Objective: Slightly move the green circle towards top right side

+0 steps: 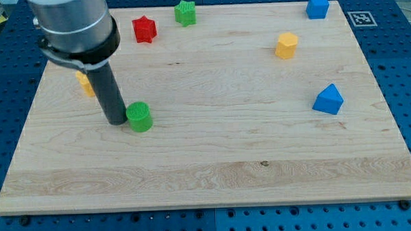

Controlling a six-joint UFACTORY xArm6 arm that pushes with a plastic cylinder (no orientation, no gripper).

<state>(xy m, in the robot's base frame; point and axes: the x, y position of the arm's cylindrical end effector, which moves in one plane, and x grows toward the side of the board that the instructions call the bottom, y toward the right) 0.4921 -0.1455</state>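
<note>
The green circle, a short green cylinder, stands on the wooden board at its left middle. My tip rests on the board right beside the circle's left side, touching or nearly touching it. The dark rod rises from the tip up to the grey arm body at the view's top left.
A yellow block sits partly hidden behind the rod. A red star block and a green star block lie near the top edge. A blue cube is at top right, a yellow hexagon block below it, and a blue triangle block at the right.
</note>
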